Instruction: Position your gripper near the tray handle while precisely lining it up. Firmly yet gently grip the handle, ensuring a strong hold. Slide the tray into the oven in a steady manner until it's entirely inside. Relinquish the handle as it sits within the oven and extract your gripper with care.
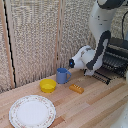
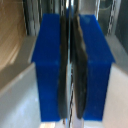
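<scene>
In the exterior view the bulky white arm reaches down at the right, and its white hand (image 1: 91,69) sits at the front of the small dark oven (image 1: 119,54). The dark barred tray (image 1: 102,76) sticks out from the oven's front, just under the hand. The fingertips are hidden there. In the wrist view the gripper (image 2: 71,65) fills the picture. Its two blue fingers (image 2: 49,65) are pressed almost together, with only a thin light line between them. Silvery bars of the oven show blurred beyond.
On the wooden table stand a blue mug (image 1: 62,75), a yellow bowl (image 1: 48,85), a small orange block (image 1: 76,88) and a round patterned plate (image 1: 32,111). A woven screen (image 1: 35,35) closes the back.
</scene>
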